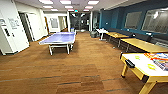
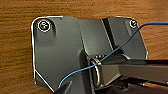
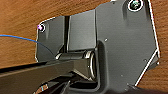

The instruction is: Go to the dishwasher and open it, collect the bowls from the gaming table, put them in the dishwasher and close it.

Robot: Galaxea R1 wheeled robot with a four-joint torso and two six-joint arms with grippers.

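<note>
The gaming table [image 1: 143, 63], with a glossy white top and yellow edge and legs, stands at the lower right of the head view. Two small lime bowls rest on its top, one toward the far end [image 1: 137, 57] and one nearer [image 1: 151, 66]. A colourful printed board [image 1: 159, 59] covers the table's right part beside them. Both wrist views look down past my own dark wrist hardware onto brown wood-patterned floor [image 2: 15, 50]. The dishwasher is out of view.
A blue table-tennis table [image 1: 58, 38] stands ahead on the left. Yellow wood-topped tables [image 1: 142, 44] line the teal right wall, with a small white table [image 1: 102, 30] beyond. A white wall unit [image 1: 10, 32] is at the left, and a corridor opens at the far end.
</note>
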